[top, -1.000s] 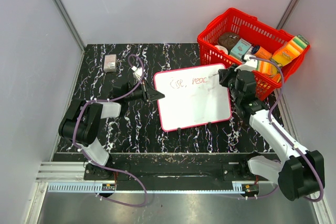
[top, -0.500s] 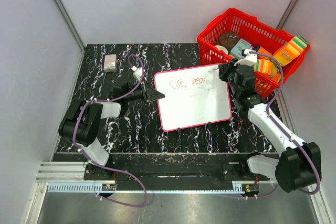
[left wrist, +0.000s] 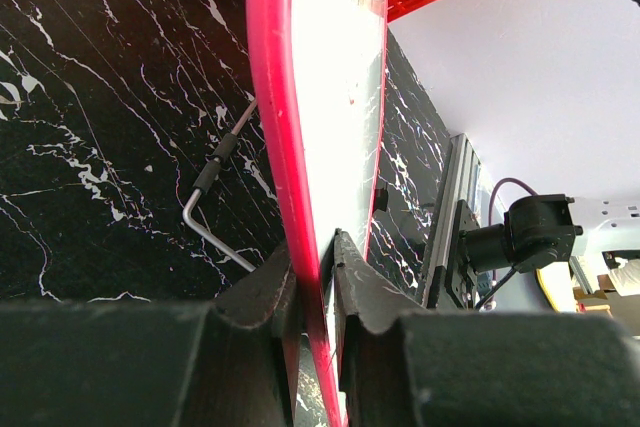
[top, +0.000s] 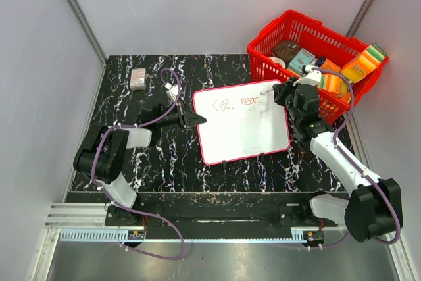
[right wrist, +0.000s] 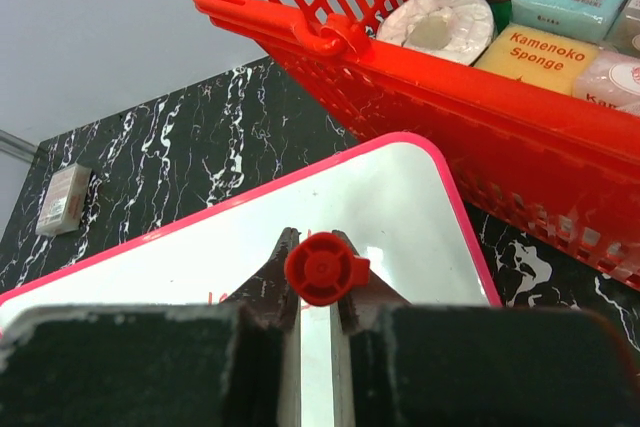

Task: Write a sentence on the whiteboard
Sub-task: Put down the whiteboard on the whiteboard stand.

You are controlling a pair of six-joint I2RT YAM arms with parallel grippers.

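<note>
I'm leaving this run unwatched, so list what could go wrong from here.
1. The left gripper pinches the whiteboard only by its thin rim; pen pressure may make the board slip or twist.
2. The right gripper, shut on the marker, sits beside the red basket; writing further right might knock its wall.
3. The sentence already nears the board's right edge, so the row could run out of room.

Left hand point(top: 198, 120) (right hand point(top: 278, 93) too) clenched

Pale grey walls point(top: 197, 4) enclose a black marbled table point(top: 171, 162) (white veins).
</note>
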